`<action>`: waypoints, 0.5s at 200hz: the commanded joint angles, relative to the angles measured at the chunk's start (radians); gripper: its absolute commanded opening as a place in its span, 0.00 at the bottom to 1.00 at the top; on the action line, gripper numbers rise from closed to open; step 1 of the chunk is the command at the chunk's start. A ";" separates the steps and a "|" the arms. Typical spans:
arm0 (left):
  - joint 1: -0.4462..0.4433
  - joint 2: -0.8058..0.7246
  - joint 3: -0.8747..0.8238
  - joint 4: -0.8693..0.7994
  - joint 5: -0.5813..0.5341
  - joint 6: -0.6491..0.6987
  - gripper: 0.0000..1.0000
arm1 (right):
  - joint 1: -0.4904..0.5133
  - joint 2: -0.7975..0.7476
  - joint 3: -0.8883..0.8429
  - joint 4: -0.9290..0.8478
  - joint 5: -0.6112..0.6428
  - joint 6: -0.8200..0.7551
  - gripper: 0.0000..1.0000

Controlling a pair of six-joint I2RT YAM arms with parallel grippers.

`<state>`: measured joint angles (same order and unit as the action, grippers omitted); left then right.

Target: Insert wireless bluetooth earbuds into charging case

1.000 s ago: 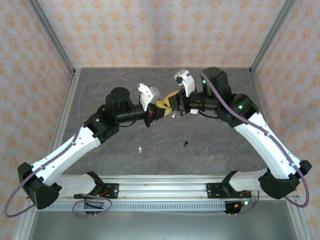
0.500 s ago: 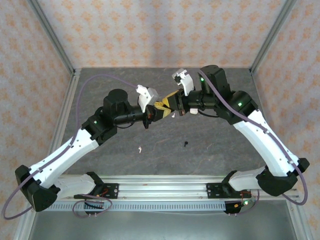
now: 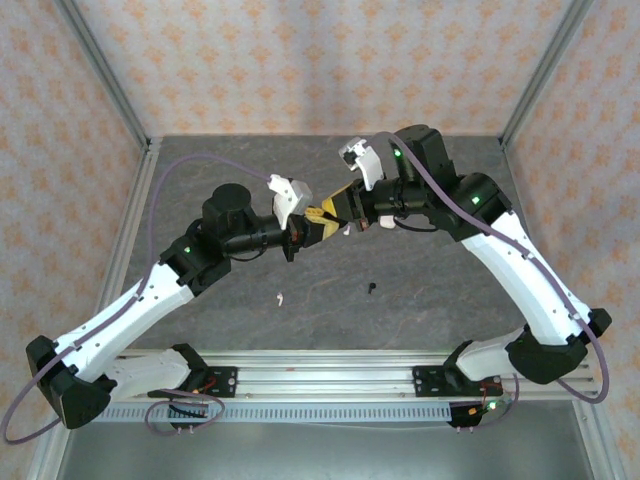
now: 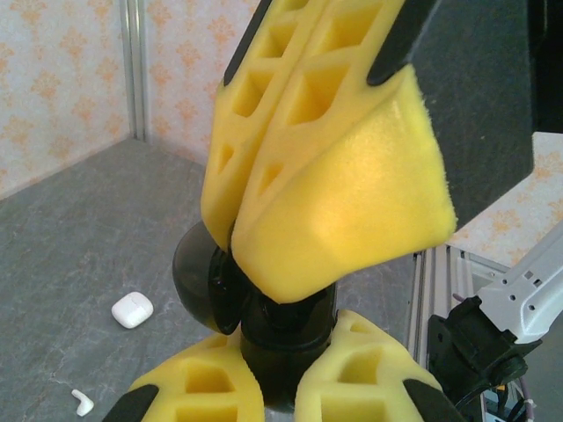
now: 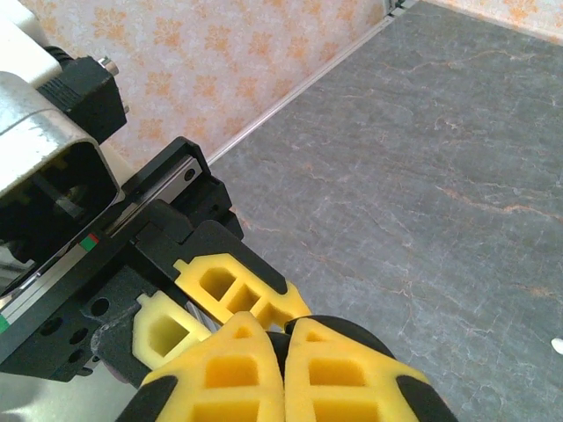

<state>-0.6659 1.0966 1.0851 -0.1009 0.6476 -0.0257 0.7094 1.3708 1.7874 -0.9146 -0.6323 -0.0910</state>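
Handover, mid-air: left gripper (image 4: 281, 378) pinches black case (image 4: 198, 272), right gripper (image 5: 283, 369) pressed tight at its rim, apparently on the lid. I would pry slowly and keep the case level for the black earbud (image 4: 82, 403) lying on the table (image 3: 450, 300).

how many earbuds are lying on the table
3: a white earbud and a black earbud on the table toward its near edge; a second white earbud near the white case. More may be hidden.

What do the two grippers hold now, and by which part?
Both pinch one black rounded object, probably a charging case: left gripper on its lower body, right gripper on its upper rounded edge.
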 commanded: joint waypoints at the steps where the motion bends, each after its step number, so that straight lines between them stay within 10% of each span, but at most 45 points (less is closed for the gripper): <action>1: -0.001 -0.038 0.003 0.066 -0.003 -0.007 0.00 | 0.007 0.001 0.042 -0.055 -0.006 -0.001 0.06; 100: -0.014 -0.050 0.004 0.067 -0.011 -0.007 0.00 | 0.007 0.024 0.029 -0.074 -0.055 0.007 0.06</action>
<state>-0.6682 1.0737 1.0836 -0.0887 0.6441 -0.0261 0.7128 1.3884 1.8198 -0.9722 -0.6659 -0.0902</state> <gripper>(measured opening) 0.086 0.059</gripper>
